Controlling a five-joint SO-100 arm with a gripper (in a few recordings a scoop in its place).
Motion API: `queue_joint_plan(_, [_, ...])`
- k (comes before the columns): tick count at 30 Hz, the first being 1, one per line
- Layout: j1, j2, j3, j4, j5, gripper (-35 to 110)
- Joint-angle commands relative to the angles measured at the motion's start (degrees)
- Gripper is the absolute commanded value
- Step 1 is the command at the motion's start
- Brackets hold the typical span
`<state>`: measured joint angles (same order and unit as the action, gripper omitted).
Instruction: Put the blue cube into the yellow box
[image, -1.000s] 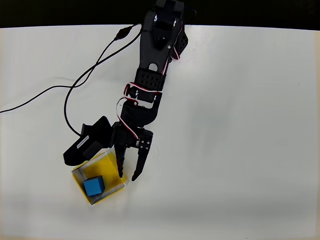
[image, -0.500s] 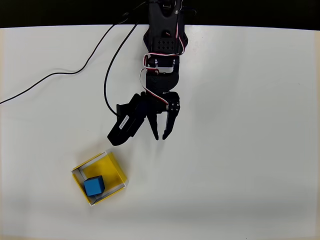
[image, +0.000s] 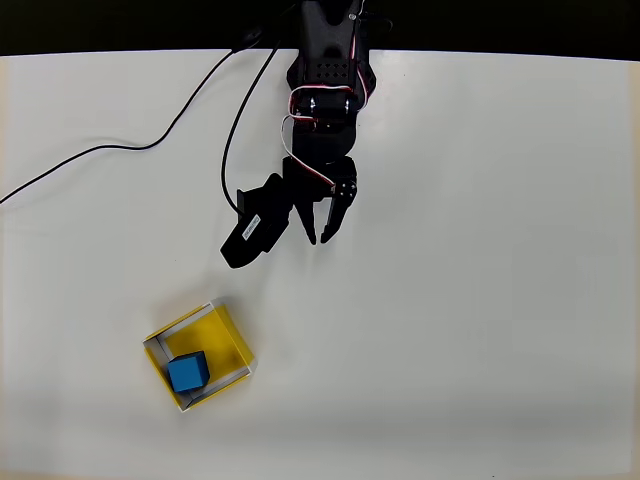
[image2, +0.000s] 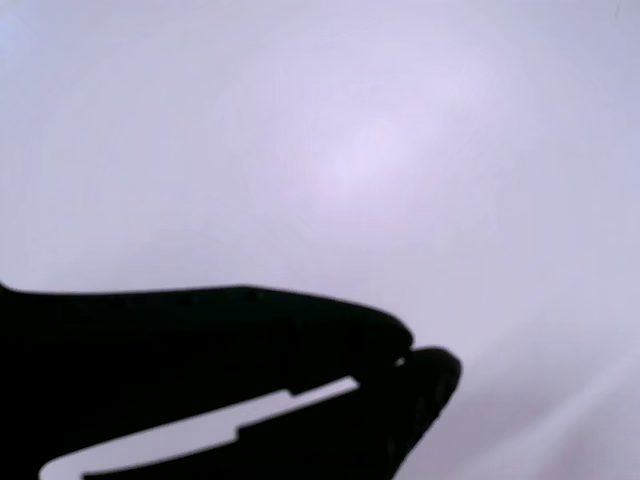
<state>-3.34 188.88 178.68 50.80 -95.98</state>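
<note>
Since a second ago the black two-finger claw (image: 319, 238) has pulled back from the small open-topped yellow box (image: 229, 337) and nearly closed, holding nothing. Inside sits the small bright-blue cube (image: 187, 372). Placement looks done; only retreat across the white worktop (image: 480, 300) remains.

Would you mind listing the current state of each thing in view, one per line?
blue cube: resting inside the yellow box, free of the jaws.
yellow box: open-topped, flat on the table, holding the cube.
gripper: empty, above bare table away from the box; jaw tips nearly together.
black cable: lying loose across the table.
</note>
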Motion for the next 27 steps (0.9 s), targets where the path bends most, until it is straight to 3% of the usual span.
queue_joint_plan(1, [0.62, 2.81, 1.49, 11.78, -2.02, 0])
queue_joint_plan(6, [-0.44, 2.64, 1.49, 25.22, -7.21, 0])
queue_joint_plan(8, [-2.02, 2.55, 1.49, 26.98, 3.52, 0])
queue_joint_plan(10, [-0.70, 2.72, 1.49, 26.19, 10.46, 1])
queue_joint_plan(27, [-1.58, 2.64, 1.49, 26.19, 9.93, 1])
